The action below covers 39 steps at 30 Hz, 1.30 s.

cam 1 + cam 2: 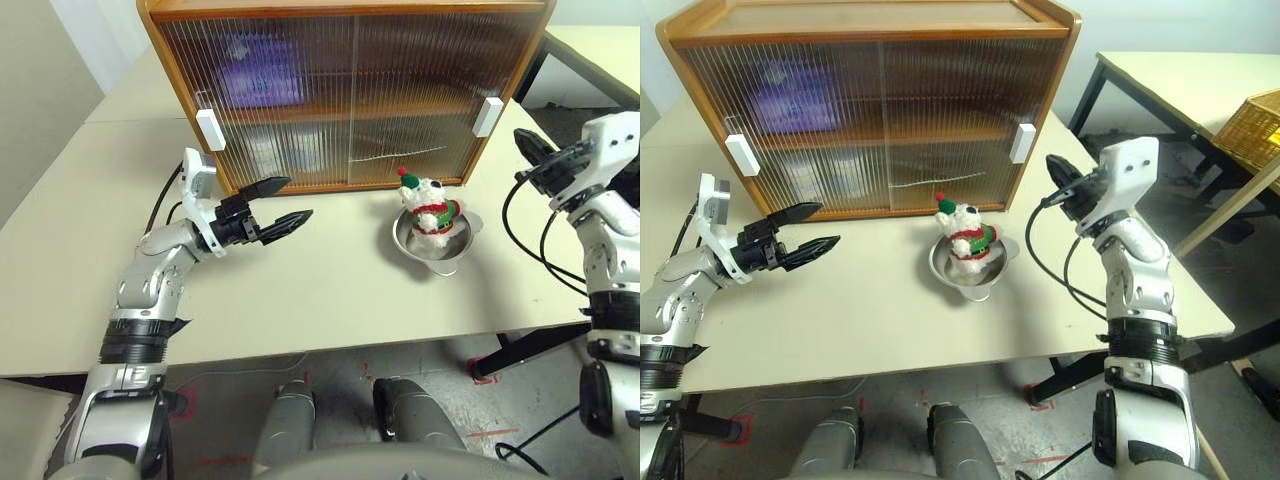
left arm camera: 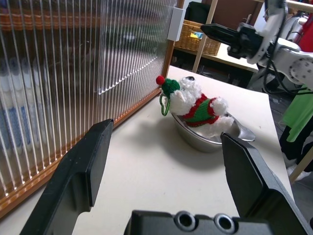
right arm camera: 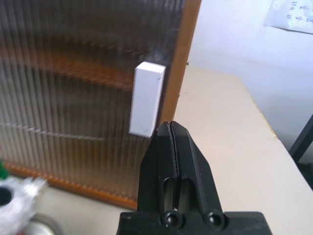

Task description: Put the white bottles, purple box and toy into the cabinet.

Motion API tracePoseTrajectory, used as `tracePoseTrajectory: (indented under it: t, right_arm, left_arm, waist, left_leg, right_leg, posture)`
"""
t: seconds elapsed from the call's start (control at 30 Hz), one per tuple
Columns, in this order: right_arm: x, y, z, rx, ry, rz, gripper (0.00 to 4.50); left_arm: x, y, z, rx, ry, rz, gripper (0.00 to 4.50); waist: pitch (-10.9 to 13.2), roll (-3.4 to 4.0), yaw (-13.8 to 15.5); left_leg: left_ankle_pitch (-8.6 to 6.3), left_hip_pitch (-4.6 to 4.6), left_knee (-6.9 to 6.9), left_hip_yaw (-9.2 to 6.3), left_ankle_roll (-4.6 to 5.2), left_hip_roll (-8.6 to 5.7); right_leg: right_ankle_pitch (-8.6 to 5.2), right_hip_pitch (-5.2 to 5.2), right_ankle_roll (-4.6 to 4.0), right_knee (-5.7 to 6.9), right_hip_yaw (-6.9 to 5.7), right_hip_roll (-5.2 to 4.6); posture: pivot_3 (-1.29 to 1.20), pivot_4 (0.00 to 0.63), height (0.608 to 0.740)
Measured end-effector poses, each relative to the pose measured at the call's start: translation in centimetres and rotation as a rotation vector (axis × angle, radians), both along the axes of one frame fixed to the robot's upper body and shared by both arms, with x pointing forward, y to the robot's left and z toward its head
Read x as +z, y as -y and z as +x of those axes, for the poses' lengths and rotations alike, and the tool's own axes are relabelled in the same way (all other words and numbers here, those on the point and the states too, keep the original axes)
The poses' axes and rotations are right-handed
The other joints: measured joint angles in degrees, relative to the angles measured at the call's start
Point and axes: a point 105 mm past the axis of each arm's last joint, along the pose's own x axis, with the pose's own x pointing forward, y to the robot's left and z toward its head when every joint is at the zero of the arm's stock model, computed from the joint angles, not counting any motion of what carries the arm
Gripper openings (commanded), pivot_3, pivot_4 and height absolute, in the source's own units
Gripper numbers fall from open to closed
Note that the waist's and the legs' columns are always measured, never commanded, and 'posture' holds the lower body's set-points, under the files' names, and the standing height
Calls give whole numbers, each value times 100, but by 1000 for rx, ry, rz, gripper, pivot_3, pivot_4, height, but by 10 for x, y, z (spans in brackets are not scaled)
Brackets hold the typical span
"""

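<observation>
My right claw (image 3: 171,128): pressed fully together, nothing between the fingers; it sits just off the cabinet's right white handle (image 3: 146,99), not touching.
My left claw (image 1: 285,203): spread wide, empty, hanging over the table (image 1: 300,300) in front of the cabinet's lower left corner, pointing toward the toy.
Cabinet (image 1: 345,95): both ribbed sliding doors drawn across; left handle (image 1: 210,129) near its left edge.
Toy (image 1: 428,206): bear sitting in a steel bowl (image 1: 437,250), just in front of the cabinet's right half, outside it.
Purple box (image 1: 258,72): a purple blur behind the left door, upper shelf of the cabinet.
White bottles (image 2: 14,117): pale shapes with blue print behind the left door, lower shelf; can't make out more.
</observation>
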Motion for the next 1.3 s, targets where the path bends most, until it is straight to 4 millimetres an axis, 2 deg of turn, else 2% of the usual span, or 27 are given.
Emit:
tracePoseTrajectory:
  t: [0.23, 0.4, 0.83, 1.03, 1.3]
  right_arm:
    - [1, 7, 16, -31, -34, 9, 20]
    - [10, 6, 24, -22, -33, 4, 20]
    - [1, -6, 30, 32, -104, -24, 20]
    - [13, -10, 34, 42, -93, -22, 20]
    - [10, -16, 36, 65, -126, -13, 20]
  left_arm:
    - [0, 2, 0, 2, -2, -9, 4500]
    - [1, 4, 0, 1, -3, -14, 4500]
    - [0, 7, 1, 8, -6, -31, 4500]
    - [0, 8, 1, 6, -7, -35, 4500]
    - [0, 9, 1, 4, -7, -41, 4500]
  waist:
    - [2, 4, 4]
    - [4, 9, 3]
    - [6, 12, 18]
    - [6, 13, 18]
    - [6, 13, 18]
  left_leg:
    - [0, -1, -3, 0, 0, 6]
    - [0, -1, -6, 1, 0, 11]
    - [0, -2, -5, 10, 0, 35]
    - [0, -2, -6, 9, 0, 37]
    - [0, -2, -6, 10, -1, 37]
  right_leg:
    - [14, -1, -24, -1, 6, 0]
    - [19, -3, -32, -2, 6, 1]
    - [23, -4, -39, -3, 6, 9]
    - [22, -4, -38, -4, 6, 9]
    - [22, -5, -37, -3, 7, 10]
  posture:
    - [21, 87, 740]
    - [25, 89, 740]
    - [28, 92, 740]
    - [29, 91, 740]
    - [29, 87, 740]
